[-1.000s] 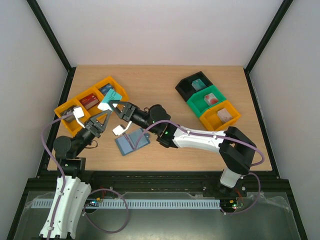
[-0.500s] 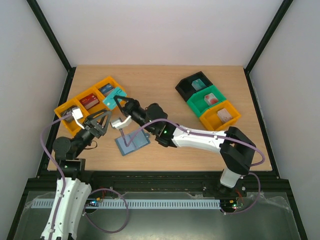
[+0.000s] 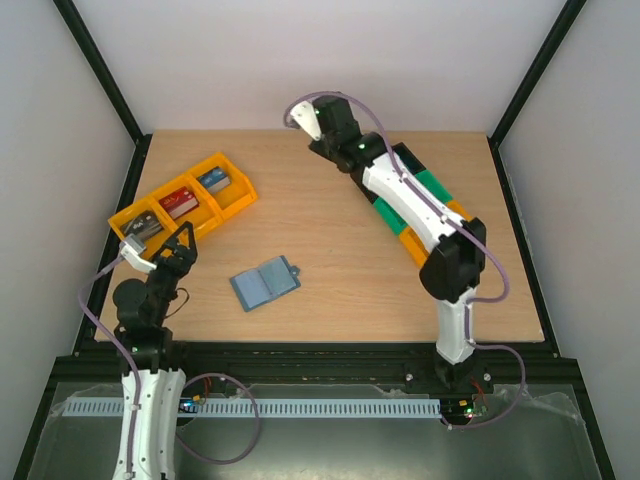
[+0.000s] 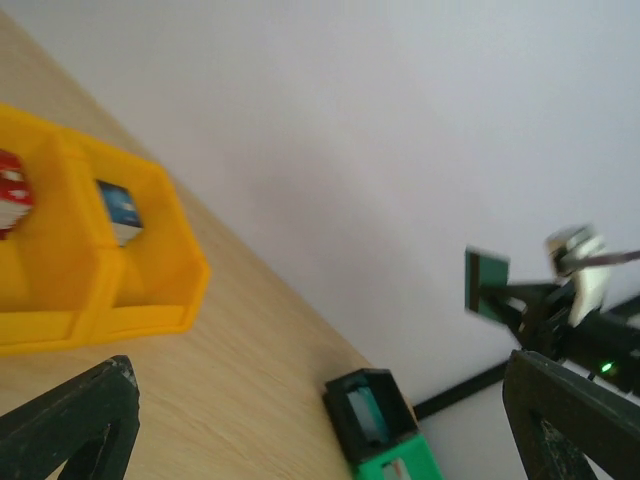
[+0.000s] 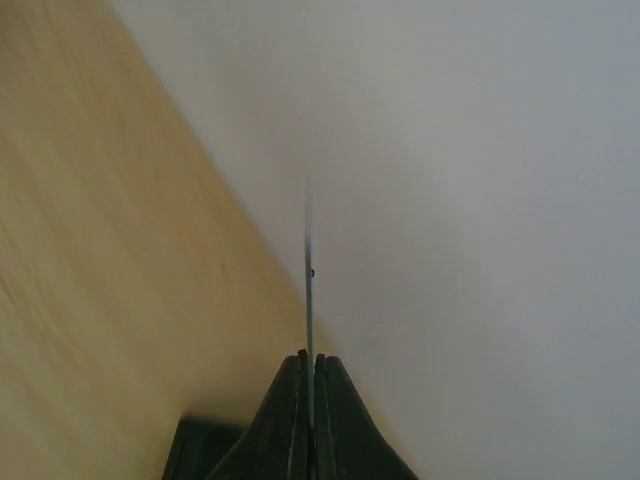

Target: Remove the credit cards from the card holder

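Observation:
The card holder (image 3: 265, 284) lies open and flat on the table near the front, its small tab pointing right. My right arm is raised high over the table's back, and my right gripper (image 5: 310, 358) is shut on a thin credit card (image 5: 308, 270) that shows edge-on. The left wrist view shows that same dark green card (image 4: 487, 285) from the side, up in the air against the wall. My left gripper (image 3: 178, 243) is high over the table's left, beside the orange trays. Its fingers (image 4: 85, 420) stand wide apart with nothing between them.
Orange trays (image 3: 185, 200) with red, blue and grey blocks stand at the left. A row of black (image 4: 370, 415), green (image 3: 435, 185) and orange (image 3: 460, 212) trays at the back right is partly hidden under my right arm. Walls close in the back and both sides.
The two grippers met by the orange trays with the card. My left gripper opened and pulled back to the left. My right gripper shut on the card and swung it across to the back.

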{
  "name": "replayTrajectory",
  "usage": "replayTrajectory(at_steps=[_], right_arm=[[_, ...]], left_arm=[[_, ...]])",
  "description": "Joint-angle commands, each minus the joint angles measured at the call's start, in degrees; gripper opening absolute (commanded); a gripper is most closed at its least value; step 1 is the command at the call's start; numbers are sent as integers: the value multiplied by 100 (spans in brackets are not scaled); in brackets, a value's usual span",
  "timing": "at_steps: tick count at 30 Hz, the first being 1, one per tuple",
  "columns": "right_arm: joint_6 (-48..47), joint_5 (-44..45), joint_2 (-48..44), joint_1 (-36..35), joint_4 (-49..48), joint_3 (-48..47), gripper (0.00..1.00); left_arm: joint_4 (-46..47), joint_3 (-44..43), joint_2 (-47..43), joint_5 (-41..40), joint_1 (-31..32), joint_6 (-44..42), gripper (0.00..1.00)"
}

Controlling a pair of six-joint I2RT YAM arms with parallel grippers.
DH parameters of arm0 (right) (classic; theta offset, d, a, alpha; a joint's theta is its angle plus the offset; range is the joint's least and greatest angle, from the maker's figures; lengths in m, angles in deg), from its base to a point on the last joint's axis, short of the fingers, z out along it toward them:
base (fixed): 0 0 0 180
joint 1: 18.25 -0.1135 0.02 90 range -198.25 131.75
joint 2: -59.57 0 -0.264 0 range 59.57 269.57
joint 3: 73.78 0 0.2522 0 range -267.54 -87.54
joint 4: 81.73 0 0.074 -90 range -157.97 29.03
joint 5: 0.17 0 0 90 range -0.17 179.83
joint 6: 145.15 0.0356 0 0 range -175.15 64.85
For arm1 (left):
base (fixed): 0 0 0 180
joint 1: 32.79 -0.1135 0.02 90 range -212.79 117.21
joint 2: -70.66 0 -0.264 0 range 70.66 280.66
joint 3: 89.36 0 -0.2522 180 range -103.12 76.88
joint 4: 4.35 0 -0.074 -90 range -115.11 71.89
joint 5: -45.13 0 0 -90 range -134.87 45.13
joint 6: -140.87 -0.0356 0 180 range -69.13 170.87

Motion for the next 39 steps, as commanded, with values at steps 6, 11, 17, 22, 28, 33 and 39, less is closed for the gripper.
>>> replayTrajectory(at_steps=[6, 11, 17, 22, 28, 33, 39], right_arm=[[2024, 321, 1200, 1561, 2352, -601, 2], [2165, 286, 1713, 2085, 2314, -709, 2], [2171, 448, 2246, 2347, 2219, -975, 2], [1841, 1030, 2560, 2353, 1903, -1033, 2], [1538, 1965, 2896, 2350, 1408, -998, 1], [1348, 2130, 3075, 2349, 1146, -991, 2], [1395, 2174, 3138, 2350, 1143, -940, 18]], left_arm=[[-977, 516, -587, -640, -252, 130, 100], [-1082, 655, -749, -787, -284, 177, 99], [-1053, 748, -758, -774, -371, 286, 100], [-1021, 801, -776, -765, -434, 350, 100], [-1000, 835, -785, -739, -484, 404, 100], [-994, 854, -812, -730, -505, 426, 100], [-987, 854, -808, -730, -533, 437, 100]])
